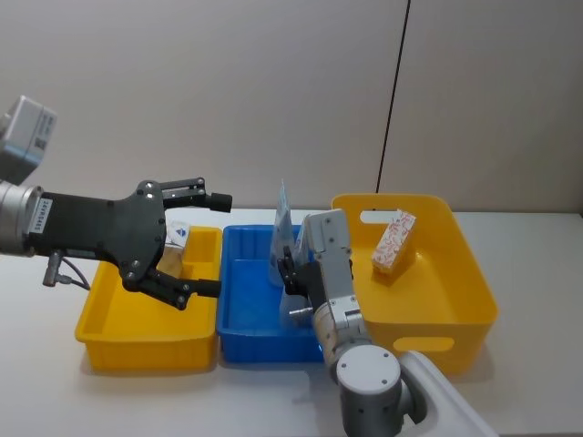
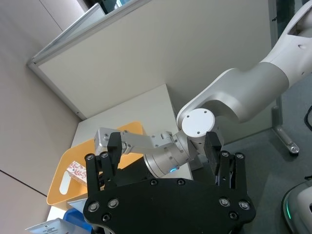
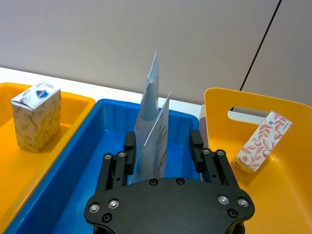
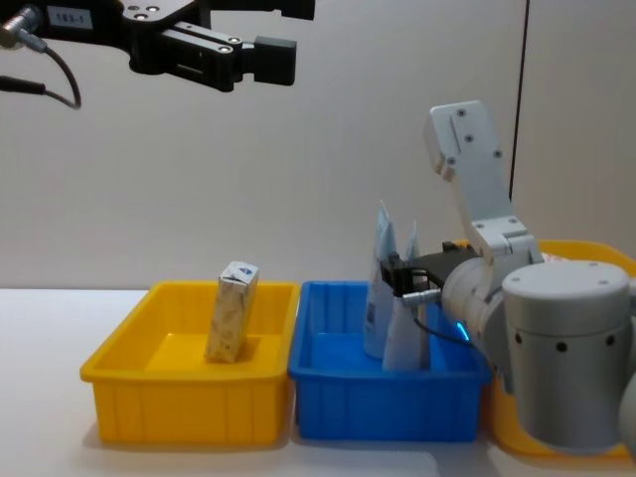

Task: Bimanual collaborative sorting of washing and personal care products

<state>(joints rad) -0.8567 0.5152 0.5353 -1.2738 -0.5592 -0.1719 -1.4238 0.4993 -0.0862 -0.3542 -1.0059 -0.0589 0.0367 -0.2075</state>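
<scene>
Two pale blue-white tapered tubes (image 3: 152, 92) stand upright in the blue bin (image 1: 255, 348). My right gripper (image 3: 162, 144) reaches into that bin, open, its fingers (image 3: 129, 146) on either side of the nearer tube (image 3: 158, 136) with a gap on one side. From the chest, both tubes (image 4: 381, 288) rise beside the right gripper (image 4: 402, 273). A beige-leaf carton (image 1: 178, 238) stands in the left yellow bin (image 1: 146, 350). A red-leaf carton (image 1: 393, 241) leans in the right yellow bin (image 1: 455, 273). My left gripper (image 1: 217, 244) hangs open and empty high above the left bin.
The three bins stand side by side on a white table (image 1: 537, 273), near its front edge. A grey wall (image 1: 273, 91) runs close behind them. My right arm's body (image 4: 566, 358) stands large in front of the right yellow bin.
</scene>
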